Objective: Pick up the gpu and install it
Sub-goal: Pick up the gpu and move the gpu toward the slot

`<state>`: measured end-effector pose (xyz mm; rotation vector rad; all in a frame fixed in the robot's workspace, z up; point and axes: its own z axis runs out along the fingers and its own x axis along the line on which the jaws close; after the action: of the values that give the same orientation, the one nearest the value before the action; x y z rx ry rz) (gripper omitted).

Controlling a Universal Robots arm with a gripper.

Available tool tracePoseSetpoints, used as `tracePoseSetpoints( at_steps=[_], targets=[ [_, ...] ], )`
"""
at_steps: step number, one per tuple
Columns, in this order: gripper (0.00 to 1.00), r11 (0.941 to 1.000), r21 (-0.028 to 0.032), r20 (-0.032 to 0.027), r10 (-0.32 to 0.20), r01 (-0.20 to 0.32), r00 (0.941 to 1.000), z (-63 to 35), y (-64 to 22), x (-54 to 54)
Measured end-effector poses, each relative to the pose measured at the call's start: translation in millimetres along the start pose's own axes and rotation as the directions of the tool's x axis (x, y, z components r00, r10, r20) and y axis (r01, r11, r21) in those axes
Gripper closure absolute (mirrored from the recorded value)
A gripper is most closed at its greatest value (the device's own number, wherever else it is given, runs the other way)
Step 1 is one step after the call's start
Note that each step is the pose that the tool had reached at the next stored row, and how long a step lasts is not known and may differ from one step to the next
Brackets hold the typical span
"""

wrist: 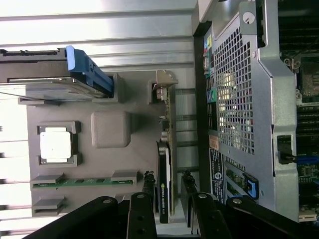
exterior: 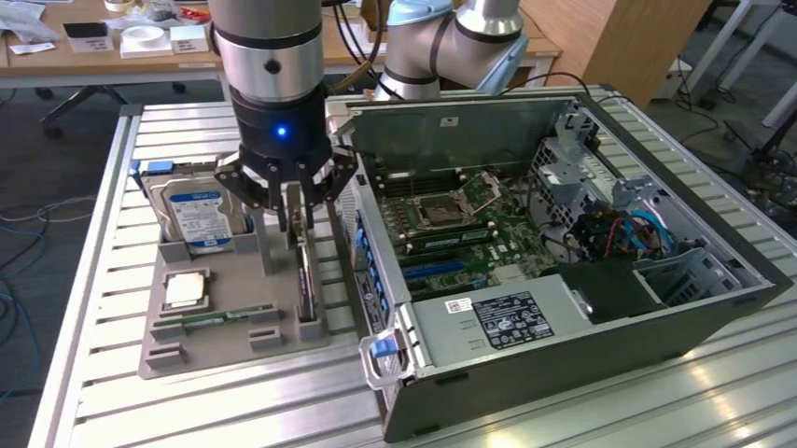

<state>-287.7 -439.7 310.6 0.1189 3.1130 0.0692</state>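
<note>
The gripper (exterior: 295, 219) hangs released, fingers (wrist: 148, 181) straddling the gpu (exterior: 306, 280). The gpu stands on edge in the grey tray (exterior: 218, 347), at the computer case's (exterior: 585, 364) nine o'clock in the exterior view.

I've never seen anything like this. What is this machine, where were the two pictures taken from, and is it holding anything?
It is a robot arm with a gripper, a fingered claw. One picture is from a camera off the arm, the other from one on its wrist. A grey tray holds a hard drive, a processor, a memory stick and the gpu, standing on edge, beside an open computer case. The open gripper straddles the gpu without gripping it.
</note>
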Motion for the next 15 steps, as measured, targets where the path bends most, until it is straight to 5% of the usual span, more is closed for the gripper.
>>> tracePoseSetpoints(
  at_steps=[15],
  targets=[
    [0.64, 1.0, 0.0, 0.0, 0.0, 0.0, 1.0, 6.9, -0.3, 0.2]
  ],
)
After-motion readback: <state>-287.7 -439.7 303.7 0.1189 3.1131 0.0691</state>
